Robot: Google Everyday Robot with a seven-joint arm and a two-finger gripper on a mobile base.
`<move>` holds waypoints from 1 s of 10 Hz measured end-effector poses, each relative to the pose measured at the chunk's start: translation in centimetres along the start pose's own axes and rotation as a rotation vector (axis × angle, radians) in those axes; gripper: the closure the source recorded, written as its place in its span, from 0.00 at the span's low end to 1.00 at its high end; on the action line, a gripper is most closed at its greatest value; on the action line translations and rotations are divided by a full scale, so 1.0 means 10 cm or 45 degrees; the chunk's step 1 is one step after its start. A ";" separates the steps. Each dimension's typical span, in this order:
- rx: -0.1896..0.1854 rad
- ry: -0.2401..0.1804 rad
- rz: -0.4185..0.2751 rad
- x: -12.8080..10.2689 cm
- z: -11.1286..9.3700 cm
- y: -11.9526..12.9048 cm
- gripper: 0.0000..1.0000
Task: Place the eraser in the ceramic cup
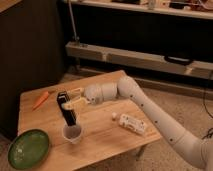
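My gripper [71,98] is at the left middle of the wooden table [100,145], at the end of the white arm that reaches in from the right. It is shut on the upper part of the eraser [67,109], a black flat block. The eraser hangs almost upright, tilted a little. Its lower end is at the rim of the ceramic cup [73,135], a small pale round cup standing near the table's front. I cannot tell whether the eraser's tip touches the inside of the cup.
A green round plate [27,148] lies at the front left corner. An orange carrot [41,99] lies at the back left. A white bottle with a white cap lies to the right of the cup. Dark shelving stands behind.
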 end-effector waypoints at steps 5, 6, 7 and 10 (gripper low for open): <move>-0.032 0.053 -0.068 0.22 0.00 0.00 1.00; -0.052 0.056 -0.074 0.28 0.03 0.00 0.97; -0.065 0.054 -0.076 0.33 0.04 0.00 0.89; -0.106 0.034 -0.085 0.42 0.10 -0.03 0.57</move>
